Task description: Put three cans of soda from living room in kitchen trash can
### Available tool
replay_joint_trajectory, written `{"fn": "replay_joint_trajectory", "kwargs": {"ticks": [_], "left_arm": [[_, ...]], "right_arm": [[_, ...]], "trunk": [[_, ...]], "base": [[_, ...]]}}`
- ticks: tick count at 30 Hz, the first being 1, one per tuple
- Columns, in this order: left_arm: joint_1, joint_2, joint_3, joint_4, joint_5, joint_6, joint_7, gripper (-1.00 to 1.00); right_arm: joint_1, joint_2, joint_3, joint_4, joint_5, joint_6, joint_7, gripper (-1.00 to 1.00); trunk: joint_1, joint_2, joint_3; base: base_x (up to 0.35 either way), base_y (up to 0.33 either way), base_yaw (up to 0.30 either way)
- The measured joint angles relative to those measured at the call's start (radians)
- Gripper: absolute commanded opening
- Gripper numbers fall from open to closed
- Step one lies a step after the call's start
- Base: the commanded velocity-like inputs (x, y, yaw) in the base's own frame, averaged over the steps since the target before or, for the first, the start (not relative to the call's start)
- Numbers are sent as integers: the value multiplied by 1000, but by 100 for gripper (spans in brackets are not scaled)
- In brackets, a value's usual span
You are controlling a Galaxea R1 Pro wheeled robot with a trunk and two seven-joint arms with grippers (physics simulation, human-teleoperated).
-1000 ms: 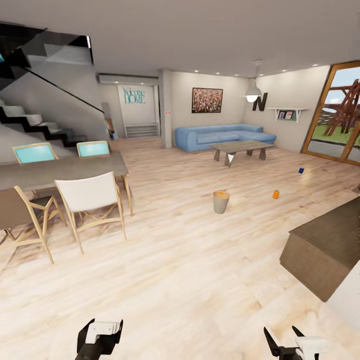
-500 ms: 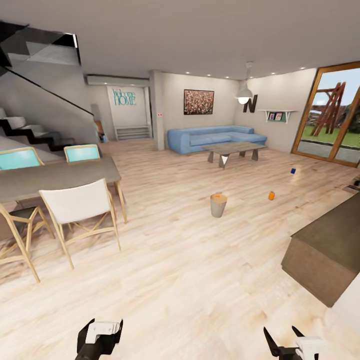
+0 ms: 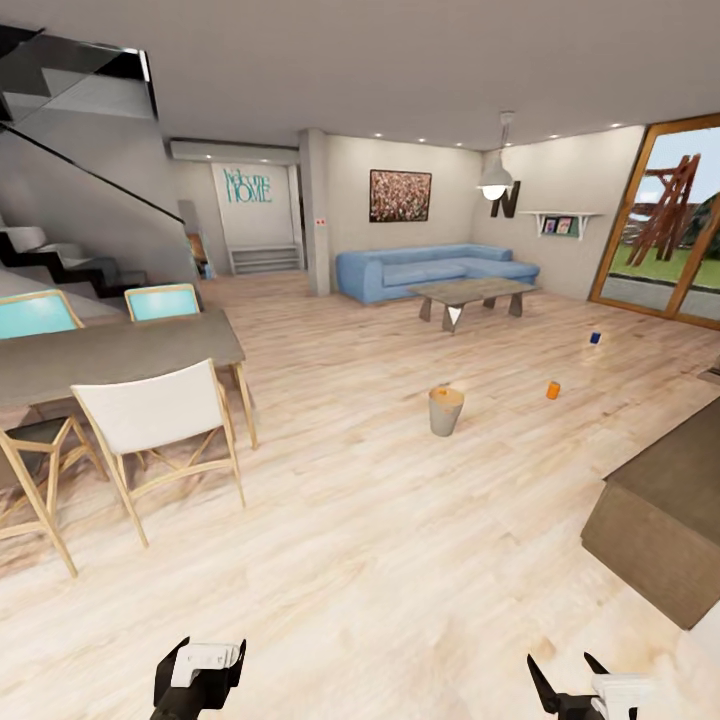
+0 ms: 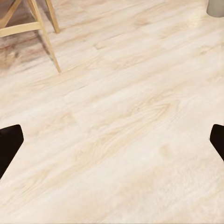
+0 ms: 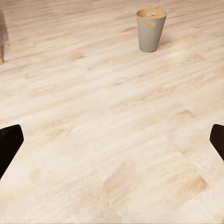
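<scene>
Left gripper (image 3: pixel 200 668): low at the near edge of the head view, over bare floor; jaws spread wide per the left wrist view, nothing between them.
Right gripper (image 3: pixel 570 685): low at the near edge on the right side, two dark fingers apart; jaws open and empty in the right wrist view.
Tash can (image 3: pixel 445 410): upright on the light wood floor (image 3: pixel 380 540), mid-room, ahead of the robot and slightly right; grey wall, orange-brown rim and inside. Right wrist view has it standing well beyond the fingertips (image 5: pixel 150 29).
Orange soda can (image 3: pixel 552 390): upright on the floor, right of the tash can, apart from it.
Blue soda can (image 3: pixel 595 338): on the floor farther back and right, near the glass doors (image 3: pixel 665 225).
Third can: can't locate it.
Living room: blue sofa (image 3: pixel 432 270) against the far wall, grey low table (image 3: pixel 470 297) just in front of it.
Left side: dining counter (image 3: pixel 110 350) with a white chair (image 3: pixel 155 425) at its near side and two turquoise chairs behind; stairs (image 3: pixel 60 255) beyond.
Right side: dark wooden bench (image 3: pixel 665 520) close in, at the frame edge.
Left wrist view: floor planks, chair legs (image 4: pixel 44 32) in one corner, the bin's base (image 4: pixel 215 7) clipped at another.
</scene>
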Motion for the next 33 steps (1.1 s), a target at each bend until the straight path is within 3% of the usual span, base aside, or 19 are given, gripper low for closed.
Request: {"fn": "replay_joint_trajectory", "kwargs": {"ticks": [14,33], "left_arm": [[0,0,-1,0,0,0,0,100],[0,0,-3,0,0,0,0,100]], "right_arm": [[0,0,0,0,-3,0,0,100],[0,0,0,1,-4,0,0,100]], "trunk": [[0,0,-20],[0,0,-26]], "base": [[51,21,-74],[38,20,-224]]}}
